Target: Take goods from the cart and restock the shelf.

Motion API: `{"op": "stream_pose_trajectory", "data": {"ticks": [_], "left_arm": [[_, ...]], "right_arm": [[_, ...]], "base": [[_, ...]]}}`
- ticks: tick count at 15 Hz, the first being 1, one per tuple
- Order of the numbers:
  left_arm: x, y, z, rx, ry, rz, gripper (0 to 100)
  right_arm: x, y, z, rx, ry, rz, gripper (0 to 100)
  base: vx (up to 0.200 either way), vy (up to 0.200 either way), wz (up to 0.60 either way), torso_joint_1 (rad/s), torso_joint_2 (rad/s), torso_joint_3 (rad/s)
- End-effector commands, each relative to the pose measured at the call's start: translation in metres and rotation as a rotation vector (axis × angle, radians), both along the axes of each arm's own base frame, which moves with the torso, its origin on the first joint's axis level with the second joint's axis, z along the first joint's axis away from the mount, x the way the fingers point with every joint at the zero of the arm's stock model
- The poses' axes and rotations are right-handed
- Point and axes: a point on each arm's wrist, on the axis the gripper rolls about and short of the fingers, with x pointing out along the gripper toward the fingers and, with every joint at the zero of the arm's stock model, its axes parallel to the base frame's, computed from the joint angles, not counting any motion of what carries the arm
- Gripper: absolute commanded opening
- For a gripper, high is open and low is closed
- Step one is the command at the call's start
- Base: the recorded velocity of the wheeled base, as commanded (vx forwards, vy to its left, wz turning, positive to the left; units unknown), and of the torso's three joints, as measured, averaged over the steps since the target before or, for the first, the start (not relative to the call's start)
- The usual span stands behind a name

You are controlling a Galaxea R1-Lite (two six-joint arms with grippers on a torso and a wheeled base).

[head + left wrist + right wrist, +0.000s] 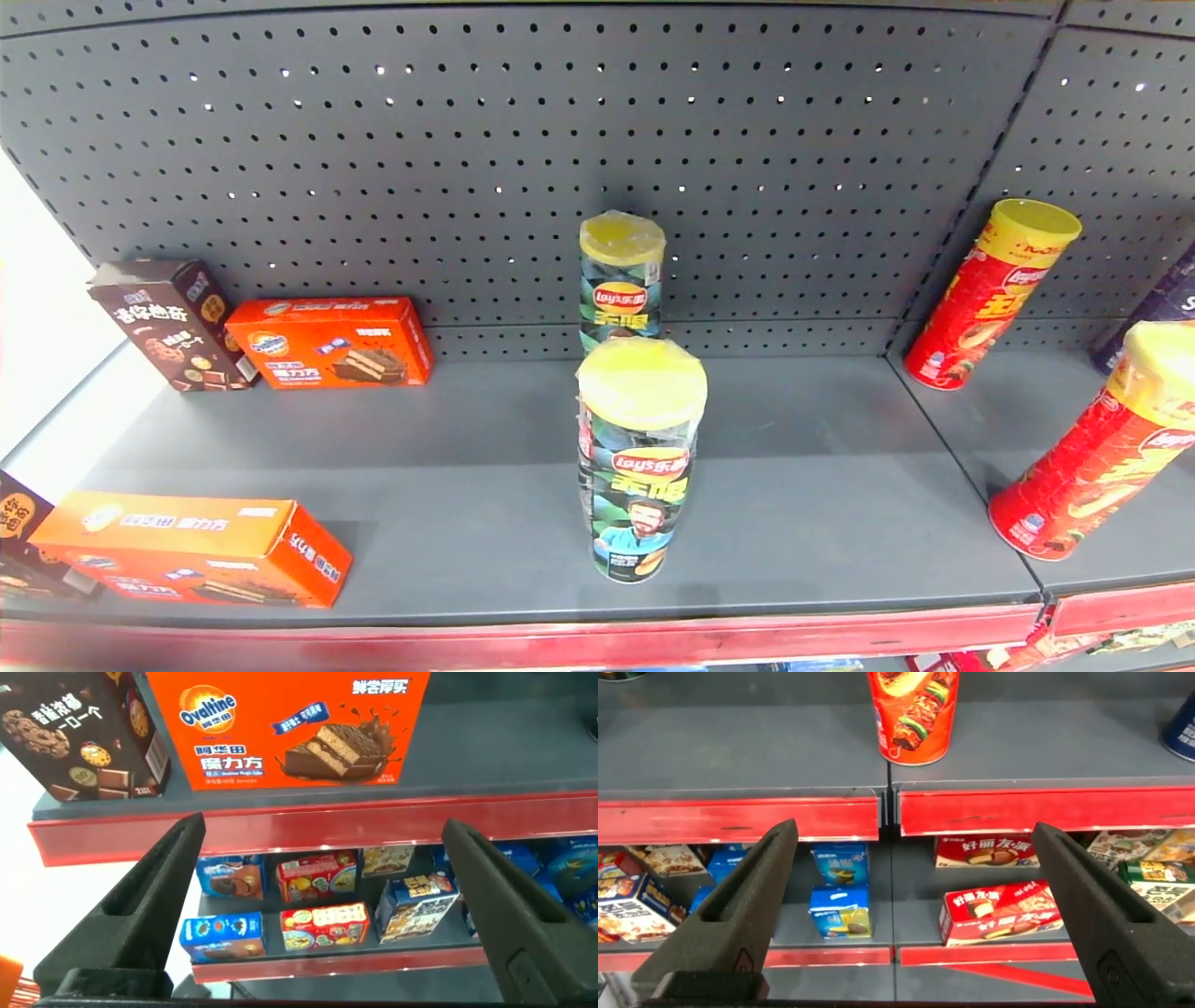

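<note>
Head view: yellow-lidded, dark-green chip canister (640, 467)

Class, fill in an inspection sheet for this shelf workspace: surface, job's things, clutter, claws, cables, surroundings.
Surface: grey shelf with a red front edge, partly stocked.
Job's things: front green can upright mid-shelf, rear green can behind it; rear red can and front red can in the bay to the right; rear orange box, front orange box and dark cookie box at the left.
Clutter: nothing seen.
Claws: left claw open, empty; right claw open, empty.
Cables: nothing seen.
Surroundings: perforated back panel; lower shelves holding boxed snacks.
</note>
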Motion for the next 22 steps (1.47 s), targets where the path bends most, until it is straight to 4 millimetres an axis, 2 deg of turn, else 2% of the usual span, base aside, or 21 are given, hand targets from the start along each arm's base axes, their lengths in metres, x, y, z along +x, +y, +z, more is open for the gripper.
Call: {"op": "stream_pose_trajectory", "data": {"ticks": [1, 16, 18, 22], "left_arm": [[0.0000, 0.0000, -0.0001, 0.001, 0.000, 0.000, 100], [0.0000, -0.0001, -0.0001, 0.005, 0.000, -0.003, 100], [0.0000, -0.0001, -0.0001, 0.006, 0.000, -0.005, 100], [0.0000, -0.0001, -0.0001, 0.005, 0.000, -0.005, 100]], "right_arm": [[0.0000, 0.0000, -0.0002, 0.000, 0.000, 0.001, 100], [0.0001, 0.0000, -0.0002, 0.000, 0.002, 0.001, 100], [0.0001, 0.0000, -0.0002, 0.000, 0.002, 0.001, 100], [0.0000, 0.0000, -0.0002, 0.000, 0.000, 0.001, 100]], "base": [[0.000, 0.000, 0.00, 0.000, 0.00, 0.000], [0.000, 0.000, 0.04, 0.000, 0.00, 0.000], [-0.200, 0.000, 0.00, 0.002, 0.00, 0.002], [0.000, 0.000, 0.00, 0.000, 0.00, 0.000]]}}
